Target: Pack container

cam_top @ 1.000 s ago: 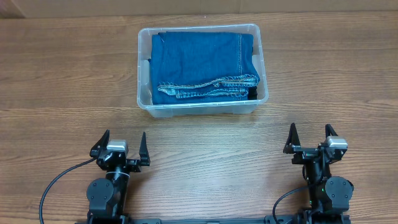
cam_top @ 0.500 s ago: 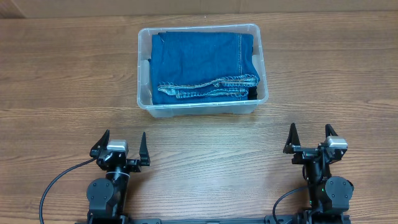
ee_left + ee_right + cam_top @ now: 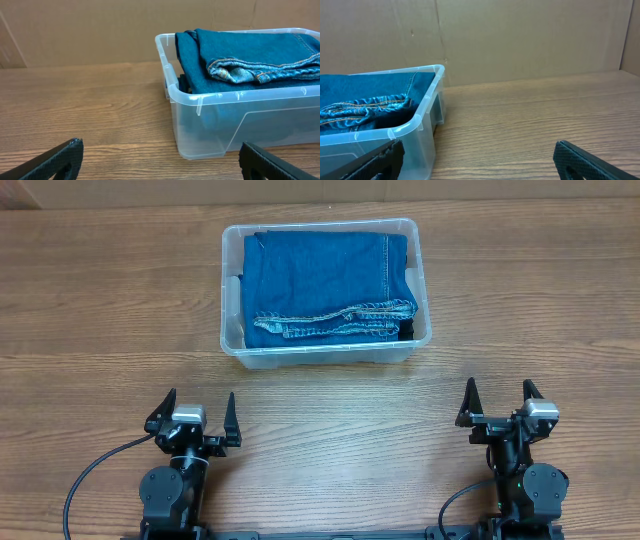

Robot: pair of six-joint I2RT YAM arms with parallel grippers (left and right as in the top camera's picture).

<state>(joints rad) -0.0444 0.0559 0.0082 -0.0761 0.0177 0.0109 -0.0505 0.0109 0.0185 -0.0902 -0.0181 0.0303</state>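
The clear plastic container [image 3: 237,353] stands at the far middle of the wooden table. Folded blue jeans [image 3: 325,280] fill it, waistband seam toward the front. It also shows in the left wrist view [image 3: 235,107] with the jeans [image 3: 250,57], and in the right wrist view [image 3: 420,120] with the jeans [image 3: 365,97]. My left gripper [image 3: 195,415] is open and empty at the near left, well short of the container. My right gripper [image 3: 498,402] is open and empty at the near right. The container's base label is hidden.
A cardboard wall [image 3: 520,40] runs along the table's far edge behind the container. A black cable [image 3: 90,475] curves from the left arm's base at the near edge.
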